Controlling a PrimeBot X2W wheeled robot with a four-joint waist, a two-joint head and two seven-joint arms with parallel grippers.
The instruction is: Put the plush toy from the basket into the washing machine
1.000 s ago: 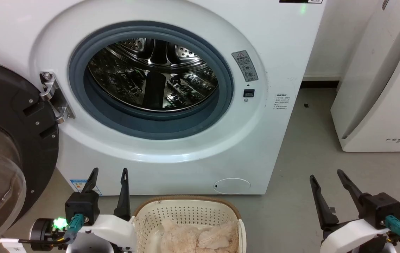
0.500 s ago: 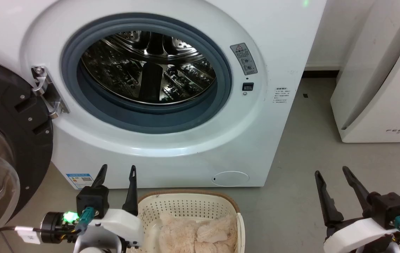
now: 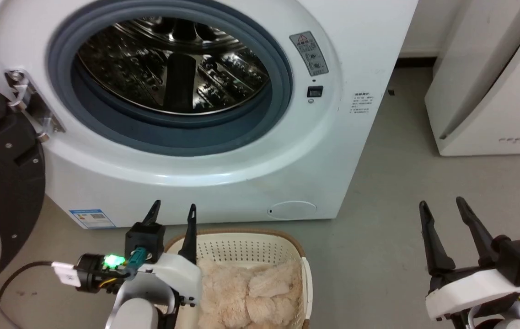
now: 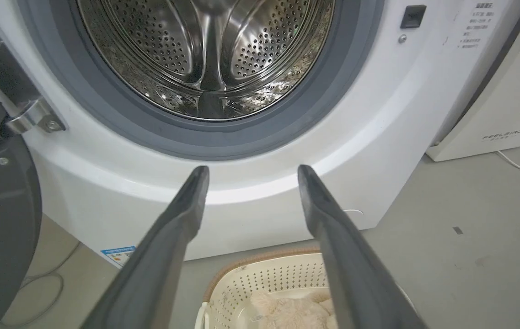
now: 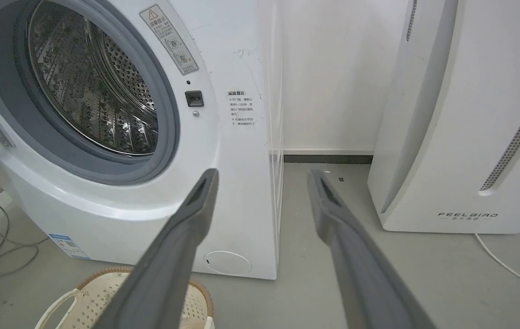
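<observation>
The left gripper is released, its two dark fingers spread with nothing between them, poised at the far left corner of the basket and pointing toward the washing machine. The right gripper is equally spread and grasps nothing, over the grey floor well to the right of the basket, between the washing machine and the white FEELBAIR appliance. The plush toy lies inside the basket, which sits on the floor just before the machine's front, whose dark round door is swung open to the left
</observation>
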